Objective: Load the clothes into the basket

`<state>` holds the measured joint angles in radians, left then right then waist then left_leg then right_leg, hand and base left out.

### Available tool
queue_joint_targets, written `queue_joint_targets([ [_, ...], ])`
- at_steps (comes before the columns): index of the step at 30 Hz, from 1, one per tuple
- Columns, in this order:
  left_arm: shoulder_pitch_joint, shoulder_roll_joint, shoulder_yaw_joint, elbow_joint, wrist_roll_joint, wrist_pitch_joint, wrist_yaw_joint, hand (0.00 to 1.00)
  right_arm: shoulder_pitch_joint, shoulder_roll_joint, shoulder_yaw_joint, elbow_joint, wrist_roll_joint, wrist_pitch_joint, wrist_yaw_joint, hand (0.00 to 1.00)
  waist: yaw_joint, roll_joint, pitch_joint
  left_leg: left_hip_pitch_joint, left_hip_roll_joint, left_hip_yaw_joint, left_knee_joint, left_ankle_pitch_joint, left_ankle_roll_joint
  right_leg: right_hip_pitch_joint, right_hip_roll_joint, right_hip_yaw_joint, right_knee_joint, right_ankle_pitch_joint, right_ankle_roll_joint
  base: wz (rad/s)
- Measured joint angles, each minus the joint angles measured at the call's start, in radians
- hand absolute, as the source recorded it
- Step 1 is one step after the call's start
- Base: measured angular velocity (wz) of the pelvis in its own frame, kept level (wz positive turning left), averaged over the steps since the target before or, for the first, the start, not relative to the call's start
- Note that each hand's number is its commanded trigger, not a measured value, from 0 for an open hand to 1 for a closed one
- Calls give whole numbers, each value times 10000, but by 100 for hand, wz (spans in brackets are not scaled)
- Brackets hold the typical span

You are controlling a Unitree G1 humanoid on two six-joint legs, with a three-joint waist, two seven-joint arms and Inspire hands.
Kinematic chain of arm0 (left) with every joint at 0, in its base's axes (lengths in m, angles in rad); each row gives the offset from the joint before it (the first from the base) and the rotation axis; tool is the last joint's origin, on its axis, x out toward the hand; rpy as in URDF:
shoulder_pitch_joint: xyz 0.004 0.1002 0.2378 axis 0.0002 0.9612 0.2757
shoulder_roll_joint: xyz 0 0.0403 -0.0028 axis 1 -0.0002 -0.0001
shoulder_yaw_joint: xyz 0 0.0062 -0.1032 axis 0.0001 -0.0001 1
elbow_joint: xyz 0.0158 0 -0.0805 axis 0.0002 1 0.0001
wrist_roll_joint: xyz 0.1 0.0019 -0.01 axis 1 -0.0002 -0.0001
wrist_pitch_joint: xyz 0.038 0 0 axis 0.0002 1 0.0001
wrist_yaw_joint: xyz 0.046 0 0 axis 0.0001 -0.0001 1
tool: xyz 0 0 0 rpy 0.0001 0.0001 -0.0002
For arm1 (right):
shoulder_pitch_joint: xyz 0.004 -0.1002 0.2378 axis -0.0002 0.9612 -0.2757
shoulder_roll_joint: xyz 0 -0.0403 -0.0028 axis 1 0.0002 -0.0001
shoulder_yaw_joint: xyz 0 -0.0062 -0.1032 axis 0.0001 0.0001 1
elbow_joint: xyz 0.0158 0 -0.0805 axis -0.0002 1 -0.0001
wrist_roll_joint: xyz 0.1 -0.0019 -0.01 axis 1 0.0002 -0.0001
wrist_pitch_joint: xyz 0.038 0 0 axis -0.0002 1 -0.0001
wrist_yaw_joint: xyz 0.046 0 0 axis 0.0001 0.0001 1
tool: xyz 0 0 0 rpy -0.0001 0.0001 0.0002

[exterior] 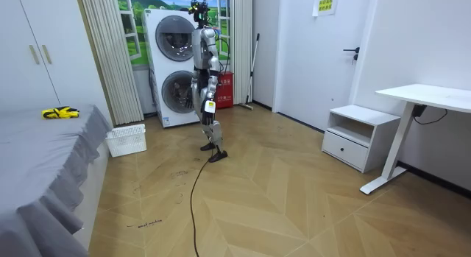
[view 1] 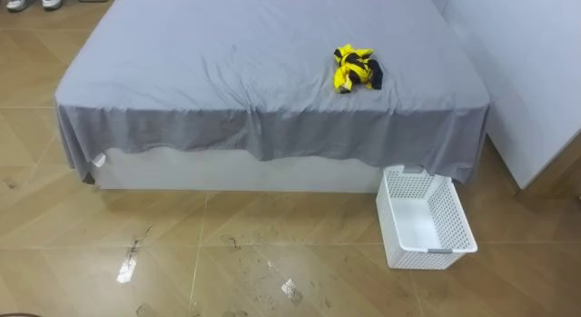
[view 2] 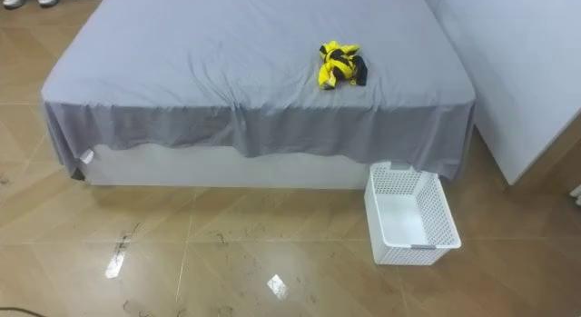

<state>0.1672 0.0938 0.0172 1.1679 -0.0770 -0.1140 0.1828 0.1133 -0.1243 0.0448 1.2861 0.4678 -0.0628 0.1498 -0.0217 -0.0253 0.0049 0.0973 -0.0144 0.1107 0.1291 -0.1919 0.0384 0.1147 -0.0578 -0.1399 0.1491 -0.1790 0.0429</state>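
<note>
Left eye view: a crumpled yellow and black garment [view 1: 355, 69] lies on the grey bed [view 1: 227, 72]. A white basket [view 1: 425, 217] stands on the floor against the bed's edge.

Room view: your robot stands by the washing machines [exterior: 173, 65], its left hand [exterior: 210, 106] and right hand [exterior: 196, 102] hanging low. You cannot tell whether either one grips anything. The garment and basket are well apart from both hands, towards the room view's left.

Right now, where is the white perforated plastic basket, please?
The basket stands on the wooden floor, lower right in the left eye view, beside the grey bed's corner.
</note>
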Motion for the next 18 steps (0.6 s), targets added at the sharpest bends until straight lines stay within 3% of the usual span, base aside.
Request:
queue_joint_targets([
  [15,15,69,7,-6,-110,68,-268,0,-27,-4,-26,-36,-16,108,-55,0,-5,30,-20,-7,27,9,57,-22,-17,7,21,-12,12,0,0,0],
  [17,-3,62,143,-6,-118,83,-429,0,-38,-4,-105,-23,-75,151,2,0,-7,61,-18,-52,78,27,201,-110,-35,-58,57,-30,21,-2,-4,-3],
  [18,-1,58,202,-9,-120,96,-496,0,-37,-5,-162,-24,-147,212,88,0,-6,120,-40,-251,184,86,602,-318,-68,-140,126,-33,63,-20,-35,-10],
])
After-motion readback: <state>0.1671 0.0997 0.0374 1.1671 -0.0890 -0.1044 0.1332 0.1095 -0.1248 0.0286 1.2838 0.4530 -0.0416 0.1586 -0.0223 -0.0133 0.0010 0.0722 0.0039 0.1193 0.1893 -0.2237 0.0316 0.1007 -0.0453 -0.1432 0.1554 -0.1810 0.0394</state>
